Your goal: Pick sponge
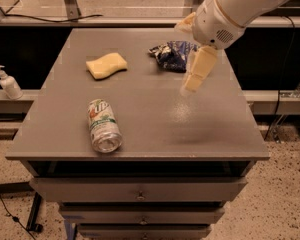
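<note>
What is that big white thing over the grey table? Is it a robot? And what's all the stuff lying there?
Yes, that is a robot's arm. One camera looks down at the grey table from the front. The pale yellow part at the arm's tip is its end effector, the bit that grabs. It hovers above the table, beside a crinkly dark blue snack bag, and seems to hold nothing. The robot's job is to pick up the snack bag; the sponge is the soft yellow block lying at the back left, apart from the end effector. A soda can lies on its side near the front. A soap bottle stands on a ledge left of the table.
</note>
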Available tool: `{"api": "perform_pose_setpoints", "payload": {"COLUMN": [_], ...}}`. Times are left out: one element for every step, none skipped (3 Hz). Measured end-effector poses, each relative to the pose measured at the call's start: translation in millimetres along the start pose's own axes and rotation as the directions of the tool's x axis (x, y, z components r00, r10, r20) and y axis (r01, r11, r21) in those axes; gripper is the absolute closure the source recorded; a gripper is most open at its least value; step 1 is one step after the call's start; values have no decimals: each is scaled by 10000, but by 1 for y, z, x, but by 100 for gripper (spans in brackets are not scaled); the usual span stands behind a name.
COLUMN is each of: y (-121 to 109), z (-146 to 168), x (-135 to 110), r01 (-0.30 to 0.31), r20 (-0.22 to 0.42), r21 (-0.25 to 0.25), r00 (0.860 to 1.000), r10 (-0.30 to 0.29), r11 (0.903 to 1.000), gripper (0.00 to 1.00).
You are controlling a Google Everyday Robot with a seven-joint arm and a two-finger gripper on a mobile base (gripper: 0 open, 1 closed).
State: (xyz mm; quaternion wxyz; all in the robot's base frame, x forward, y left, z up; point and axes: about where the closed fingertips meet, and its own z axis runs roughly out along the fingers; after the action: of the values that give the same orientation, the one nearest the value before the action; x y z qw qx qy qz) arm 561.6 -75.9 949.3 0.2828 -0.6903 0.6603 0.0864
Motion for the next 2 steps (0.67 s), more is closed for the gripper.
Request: {"api": "perform_pose_setpoints", "payload": {"y": [-41,-81], "z": [18,40], "x": [-13,-28], "r01": [192,178], "r20": [597,1210], "r21": [626,934], "r00": [9980,9922], "r10": [-229,-291], "r11": [9979,9955], "gripper": [0,0]}}
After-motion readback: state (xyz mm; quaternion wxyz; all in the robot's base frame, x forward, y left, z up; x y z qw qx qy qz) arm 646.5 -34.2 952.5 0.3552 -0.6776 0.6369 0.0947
